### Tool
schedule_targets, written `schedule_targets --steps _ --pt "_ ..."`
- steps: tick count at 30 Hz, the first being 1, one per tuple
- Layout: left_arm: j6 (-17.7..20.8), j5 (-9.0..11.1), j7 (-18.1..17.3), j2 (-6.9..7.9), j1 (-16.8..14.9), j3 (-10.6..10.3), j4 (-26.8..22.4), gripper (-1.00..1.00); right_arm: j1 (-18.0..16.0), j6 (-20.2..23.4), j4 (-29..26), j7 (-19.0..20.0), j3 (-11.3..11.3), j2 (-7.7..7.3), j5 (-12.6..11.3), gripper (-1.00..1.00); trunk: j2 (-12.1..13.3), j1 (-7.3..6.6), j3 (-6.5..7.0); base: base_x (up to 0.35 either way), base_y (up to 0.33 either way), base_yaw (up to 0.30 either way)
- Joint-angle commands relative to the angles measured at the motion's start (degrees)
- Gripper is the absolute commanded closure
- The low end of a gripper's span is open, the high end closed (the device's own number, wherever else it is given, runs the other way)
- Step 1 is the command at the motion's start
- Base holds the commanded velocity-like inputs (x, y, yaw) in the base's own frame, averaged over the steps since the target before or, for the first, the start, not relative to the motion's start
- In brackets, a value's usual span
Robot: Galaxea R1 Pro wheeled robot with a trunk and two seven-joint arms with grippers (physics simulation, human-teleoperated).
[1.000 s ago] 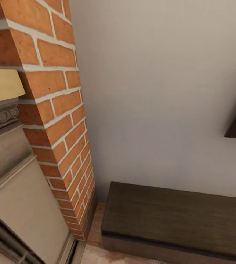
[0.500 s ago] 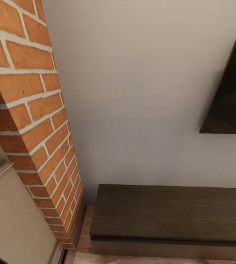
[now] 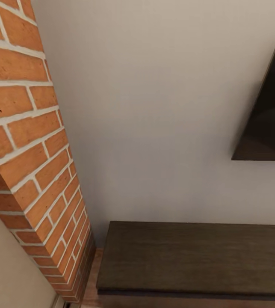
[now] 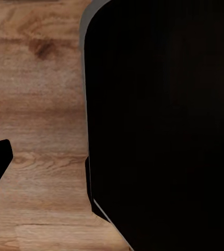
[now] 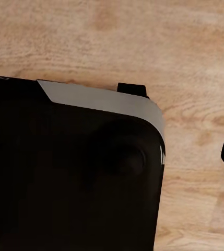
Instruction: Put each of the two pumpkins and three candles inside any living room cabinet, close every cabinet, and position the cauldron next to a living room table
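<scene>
Pincer state on both arms could not be determined. The cabinet (image 3: 197, 256) lay lengthwise along the wall (image 3: 154, 107), beside the brick column (image 3: 30, 171).

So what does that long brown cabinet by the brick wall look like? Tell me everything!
The cabinet is a long, low unit of dark-brown wood with a fine grain. Its flat top is bare. It stands against the pale wall, with one end near the brick column, a narrow gap of wooden floor between them. Just a thin strip of its front edge shows, so you cannot tell whether its drawers are shut. A dark screen hangs above it.
</scene>
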Motion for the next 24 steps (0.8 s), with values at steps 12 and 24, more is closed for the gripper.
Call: schedule_targets --steps 12,24 --pt "-0.1 -0.3 0.0 -0.31 0.0 -0.1 0.0 -1.00 0.0 0.1 -0.7 0.0 0.3 -0.07 0.4 -1.00 0.0 0.00 0.00 0.008 -0.011 0.000" --pt "-0.2 -0.2 -0.2 -0.77 0.0 -0.1 -0.3 -1.00 0.0 0.0 -3.3 0.0 0.2 -0.21 0.4 -1.00 0.0 0.00 0.00 0.039 -0.083 0.000"
